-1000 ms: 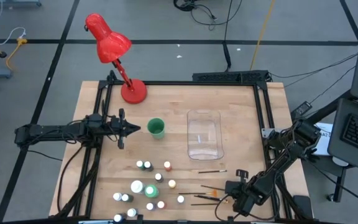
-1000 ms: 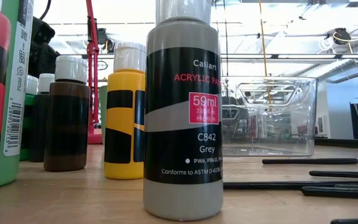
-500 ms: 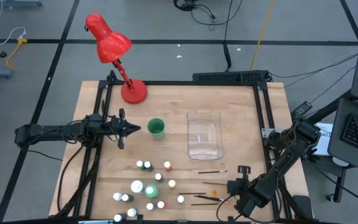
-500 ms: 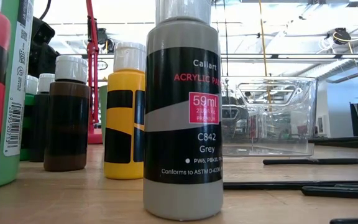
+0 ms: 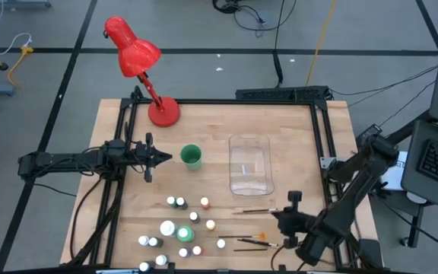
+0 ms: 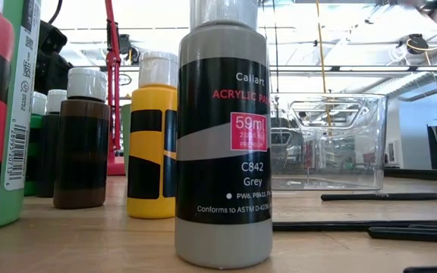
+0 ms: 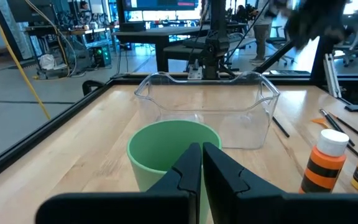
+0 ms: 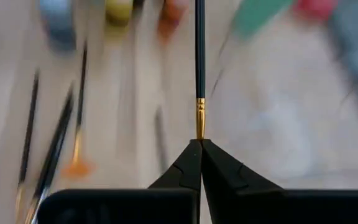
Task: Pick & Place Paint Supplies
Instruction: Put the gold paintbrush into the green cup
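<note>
Wooden table [image 5: 287, 144] amid grey workshop floor [image 5: 204, 27]

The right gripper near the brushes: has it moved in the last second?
Yes. The right gripper, shut on a brush, moved up the high view toward the clear bin.

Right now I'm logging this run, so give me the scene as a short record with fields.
right hand: shut on a brush, lifted over the table's near right part
left hand: shut, empty, beside the green cup
clear bin: nothing seen inside
paint bottles: clustered near the front edge
loose brushes: lying right of the bottles
</note>
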Controlling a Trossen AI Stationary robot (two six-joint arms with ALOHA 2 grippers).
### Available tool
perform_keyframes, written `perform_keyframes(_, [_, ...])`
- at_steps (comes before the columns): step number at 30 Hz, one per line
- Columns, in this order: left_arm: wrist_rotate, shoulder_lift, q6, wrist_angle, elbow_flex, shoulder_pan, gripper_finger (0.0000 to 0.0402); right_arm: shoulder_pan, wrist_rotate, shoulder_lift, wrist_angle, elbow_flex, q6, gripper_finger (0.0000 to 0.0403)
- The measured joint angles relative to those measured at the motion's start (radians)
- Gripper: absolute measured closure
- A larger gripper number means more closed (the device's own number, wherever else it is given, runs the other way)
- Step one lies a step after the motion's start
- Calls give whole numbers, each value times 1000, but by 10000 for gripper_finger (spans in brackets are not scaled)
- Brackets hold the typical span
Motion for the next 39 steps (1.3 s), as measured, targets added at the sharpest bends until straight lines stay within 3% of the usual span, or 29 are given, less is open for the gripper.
perform_keyframes(4, [0,0,0,-1,0,0,380,-23,105,-88,267,-25,-301,403])
perform_keyframes(7, [0,0,0,0,0,0,380,-84,39,-143,539,-102,-569,403])
perform_keyframes(11, [0,0,0,0,0,0,380,-226,-220,-204,933,-261,-846,403])
perform_keyframes(16, [0,0,0,0,0,0,380,-418,-693,-229,1419,-486,-1019,403])
perform_keyframes(18, [0,0,0,0,0,0,380,-468,-764,-228,1528,-555,-1056,403])
perform_keyframes(22, [0,0,0,0,0,0,380,-520,-744,-228,1622,-634,-1073,403])
perform_keyframes(30, [0,0,0,0,0,0,380,-502,-715,-225,1675,-721,-1064,403])
perform_keyframes(39, [0,0,0,0,0,0,380,-491,-714,-225,1667,-737,-1103,403])
